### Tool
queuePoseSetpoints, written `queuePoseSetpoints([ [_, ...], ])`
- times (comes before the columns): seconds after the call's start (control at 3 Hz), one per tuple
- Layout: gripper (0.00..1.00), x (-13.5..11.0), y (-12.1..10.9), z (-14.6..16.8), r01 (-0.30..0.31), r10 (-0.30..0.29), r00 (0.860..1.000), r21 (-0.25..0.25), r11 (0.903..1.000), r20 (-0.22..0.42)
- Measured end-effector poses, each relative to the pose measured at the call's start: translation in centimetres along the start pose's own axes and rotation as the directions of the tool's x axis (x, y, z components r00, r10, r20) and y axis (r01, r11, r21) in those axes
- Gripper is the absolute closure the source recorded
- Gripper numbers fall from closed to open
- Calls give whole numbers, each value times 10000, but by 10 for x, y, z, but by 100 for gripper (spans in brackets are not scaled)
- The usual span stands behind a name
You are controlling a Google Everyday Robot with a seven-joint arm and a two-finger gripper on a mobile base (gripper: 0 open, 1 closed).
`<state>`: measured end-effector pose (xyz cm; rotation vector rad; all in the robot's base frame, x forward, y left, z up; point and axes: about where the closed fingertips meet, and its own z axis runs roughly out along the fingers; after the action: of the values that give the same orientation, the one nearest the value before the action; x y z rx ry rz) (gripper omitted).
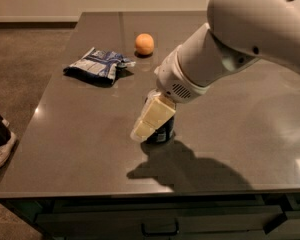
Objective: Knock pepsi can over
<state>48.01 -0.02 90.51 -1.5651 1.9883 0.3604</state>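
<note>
Gripper (148, 124): a little above the tabletop near the middle, slanting toward the near left, its cream body lying across the front of the pepsi can.
Its grip: cannot tell whether it is apart or together, as the angle hides it.
Pepsi can (163, 132): on the table (80, 149), mostly hidden. It seems upright, just behind the gripper and touching it.
Snack bag (97, 65): far left, lying flat.
Orange (144, 44): far side, just right of the bag.

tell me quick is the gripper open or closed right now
gripper: cannot be told; it is down at the pepsi can, partly covering it
</note>
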Motion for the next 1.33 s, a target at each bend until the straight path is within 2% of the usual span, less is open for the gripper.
queuePoseSetpoints([
  [0.67,0,18,-11,-2,-101,102,9998,-52,9999,157],
  [1.0,18,26,-5,-3,79,-73,9996,-253,9996,257],
  [1.33,41,29,-1,-5,216,-200,9991,-426,9989,384],
])
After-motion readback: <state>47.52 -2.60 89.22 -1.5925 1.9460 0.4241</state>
